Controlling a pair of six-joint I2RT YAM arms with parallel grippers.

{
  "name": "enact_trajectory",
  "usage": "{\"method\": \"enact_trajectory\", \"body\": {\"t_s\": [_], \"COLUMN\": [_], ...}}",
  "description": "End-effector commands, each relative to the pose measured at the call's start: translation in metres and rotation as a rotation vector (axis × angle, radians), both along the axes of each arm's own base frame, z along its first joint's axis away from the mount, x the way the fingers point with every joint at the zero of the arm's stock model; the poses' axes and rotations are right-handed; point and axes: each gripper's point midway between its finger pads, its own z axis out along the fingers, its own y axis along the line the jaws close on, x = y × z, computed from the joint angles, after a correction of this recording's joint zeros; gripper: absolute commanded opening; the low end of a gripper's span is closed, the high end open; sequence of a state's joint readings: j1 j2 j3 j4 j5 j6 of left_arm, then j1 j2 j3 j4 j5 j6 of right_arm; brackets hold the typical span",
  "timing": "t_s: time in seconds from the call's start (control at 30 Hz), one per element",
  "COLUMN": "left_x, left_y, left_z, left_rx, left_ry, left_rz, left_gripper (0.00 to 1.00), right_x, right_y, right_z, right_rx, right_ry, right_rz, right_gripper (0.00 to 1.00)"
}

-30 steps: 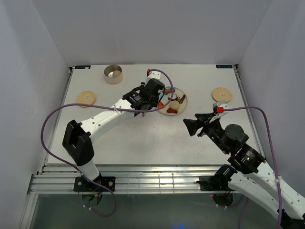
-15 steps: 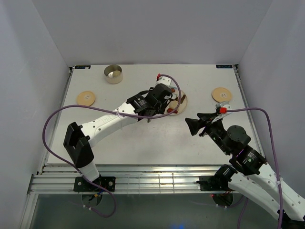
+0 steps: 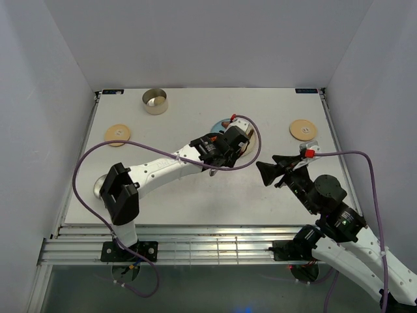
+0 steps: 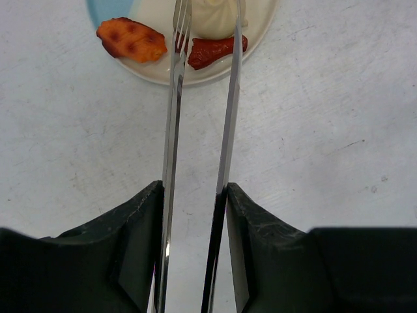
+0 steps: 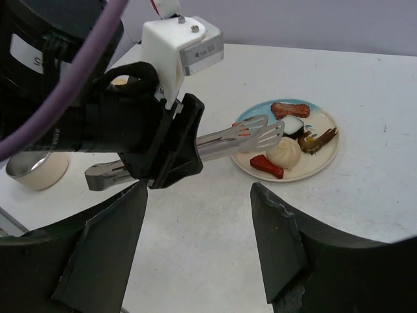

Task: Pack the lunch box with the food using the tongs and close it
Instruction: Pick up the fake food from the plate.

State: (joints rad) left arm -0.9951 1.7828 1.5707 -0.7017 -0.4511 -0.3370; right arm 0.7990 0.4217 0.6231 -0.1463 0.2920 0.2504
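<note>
Cream-and-blue plate [image 5: 311, 168] on white table [image 3: 163, 195]

the table [image 3: 195, 195] carries one tin [image 3: 154, 101] at the far left, close to the far edge. the left lid [image 3: 118, 135] lies nearer than that tin, toward the left edge. the right lid [image 3: 303, 129] lies on the right side, well apart from both. the plate [image 3: 220, 124] sits between the two lids, right of centre. the left gripper [image 4: 194, 186] hangs over the plate's near side. the tongs [image 4: 171, 130] sit between its fingers, tips reaching over the plate's rim. on the plate, in the left wrist view:

- first food piece [image 4: 130, 40] – left of the tips
- second food piece [image 4: 215, 49] – between the tips
- third food piece [image 4: 218, 16] – just behind the second

the right gripper [image 5: 197, 189] stands near and right of the plate, apart from it.
</note>
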Motion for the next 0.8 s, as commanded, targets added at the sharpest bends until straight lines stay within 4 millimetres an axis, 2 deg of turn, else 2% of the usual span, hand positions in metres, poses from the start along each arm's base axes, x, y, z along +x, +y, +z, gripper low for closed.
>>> {"method": "enact_trajectory", "body": {"t_s": [0.0,0.33,0.5,0.77], "left_x": [0.005,0.018,0.025,0.029], "left_y": [-0.013,-0.030,-0.030,-0.026], "left_z": [0.019,-0.002,-0.015,-0.020], "left_rx": [-0.051,-0.018,0.030,0.051], "left_ry": [-0.047,-0.044,-0.055,-0.067], "left_rz": [-0.020,-0.027,-0.013,0.014], "left_gripper": [0.52,0.55,0.55,0.55], "right_x": [0.001,0.001,0.001,0.000], "right_y": [-0.007,-0.008,-0.007,-0.008], "right_z": [0.012,0.012,0.012,0.013], "right_rx": [0.029,0.033,0.033,0.036], "right_ry": [-0.046,-0.049,-0.050,-0.053], "right_rz": [-0.033,-0.032,-0.030,-0.032], "right_gripper": [0.70,0.70,0.70,0.70]}}
